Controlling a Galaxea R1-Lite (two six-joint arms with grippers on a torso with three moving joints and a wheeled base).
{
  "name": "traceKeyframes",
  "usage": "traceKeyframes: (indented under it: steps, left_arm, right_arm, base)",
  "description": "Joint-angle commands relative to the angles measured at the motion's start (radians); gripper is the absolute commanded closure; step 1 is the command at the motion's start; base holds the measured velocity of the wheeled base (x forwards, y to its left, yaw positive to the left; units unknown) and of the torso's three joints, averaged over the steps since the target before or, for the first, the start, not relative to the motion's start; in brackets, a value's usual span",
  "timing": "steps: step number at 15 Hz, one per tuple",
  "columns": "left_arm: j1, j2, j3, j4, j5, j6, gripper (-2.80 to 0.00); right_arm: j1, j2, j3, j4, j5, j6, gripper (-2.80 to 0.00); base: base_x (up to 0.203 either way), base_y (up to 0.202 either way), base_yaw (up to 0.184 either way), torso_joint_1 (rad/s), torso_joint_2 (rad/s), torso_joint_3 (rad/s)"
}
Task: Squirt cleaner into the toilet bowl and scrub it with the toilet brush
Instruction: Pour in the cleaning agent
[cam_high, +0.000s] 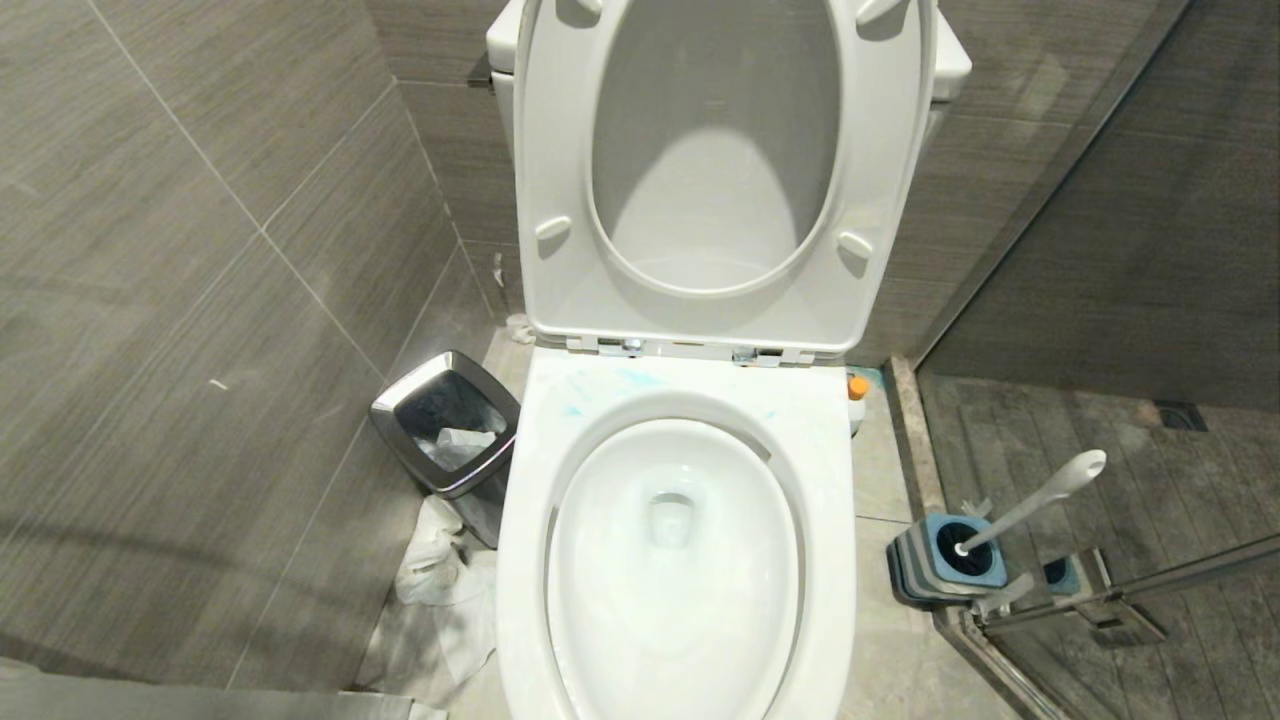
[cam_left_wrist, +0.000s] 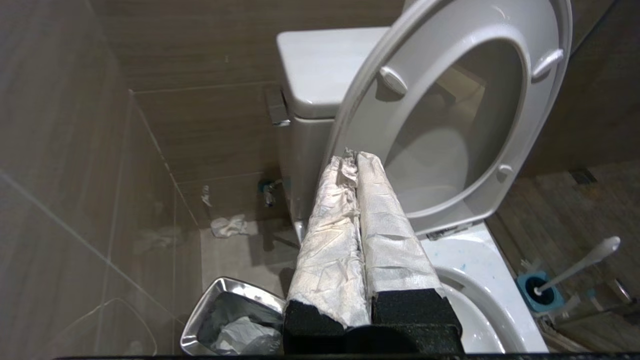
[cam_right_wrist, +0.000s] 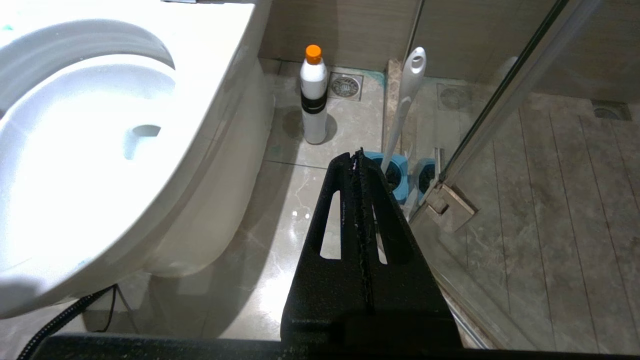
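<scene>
The toilet bowl (cam_high: 675, 560) fills the middle of the head view, its white seat and lid (cam_high: 720, 170) tipped up against the tank, the basin holding faintly blue water. Pale blue smears of the cleaner (cam_high: 625, 385) streak the flat back of the rim just below the hinges. Neither arm appears in the head view. In the left wrist view the left gripper (cam_left_wrist: 356, 156) hangs above the left side of the bowl, beside the raised seat; its two fingers, wrapped in crumpled white paper, are pressed together with nothing between them. Below it, on the floor beside the toilet, stands a chrome-rimmed black bin (cam_high: 447, 422) with paper inside, and more crumpled paper (cam_high: 435, 560) lies on the tiles around it. In the right wrist view the right gripper (cam_right_wrist: 358, 155) hovers low over the floor on the right side of the toilet, its bare black fingers closed flat against each other and empty. The toilet brush (cam_high: 1030, 500) stands tilted in its blue holder (cam_high: 950, 560) by the glass shower door, its white handle leaning away from the toilet. A white bottle with an orange cap (cam_right_wrist: 314, 95) stands upright on the floor close to the toilet base, near a floor drain (cam_right_wrist: 345, 86).
</scene>
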Motion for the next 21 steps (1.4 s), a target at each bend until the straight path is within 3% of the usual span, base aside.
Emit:
traceKeyframes:
  steps: [1, 9, 13, 16, 18, 21]
  left_arm:
    - [0.001, -0.06, 0.0, 0.004, 0.018, 0.0, 0.0]
    - [0.005, -0.222, 0.004, 0.016, 0.184, 0.007, 0.0]
    - [0.022, -0.314, 0.033, 0.076, 0.215, 0.039, 0.0]
    - [0.06, -0.446, 0.207, 0.091, 0.21, 0.04, 0.0]
    - [0.133, -0.552, 0.34, 0.093, 0.184, 0.03, 0.0]
    - [0.265, -0.724, 0.517, 0.104, 0.041, -0.002, 0.0]
  right_arm:
    - [0.0, 0.0, 0.025, -0.001, 0.0, 0.001, 0.0]
    - [0.0, 0.0, 0.026, -0.001, 0.0, 0.001, 0.0]
    - [0.0, 0.0, 0.026, -0.001, 0.0, 0.001, 0.0]
    - [0.0, 0.0, 0.025, -0.001, 0.0, 0.001, 0.0]
    - [0.0, 0.0, 0.026, -0.001, 0.0, 0.001, 0.0]
    - [0.0, 0.0, 0.026, -0.001, 0.0, 0.001, 0.0]
  base:
    - [0.0, 0.0, 0.0, 0.0, 0.0, 0.0]
    - [0.0, 0.0, 0.0, 0.0, 0.0, 0.0]
    - [0.0, 0.0, 0.0, 0.0, 0.0, 0.0]
    - [0.0, 0.0, 0.0, 0.0, 0.0, 0.0]
    - [0.0, 0.0, 0.0, 0.0, 0.0, 0.0]
    - [0.0, 0.0, 0.0, 0.0, 0.0, 0.0]
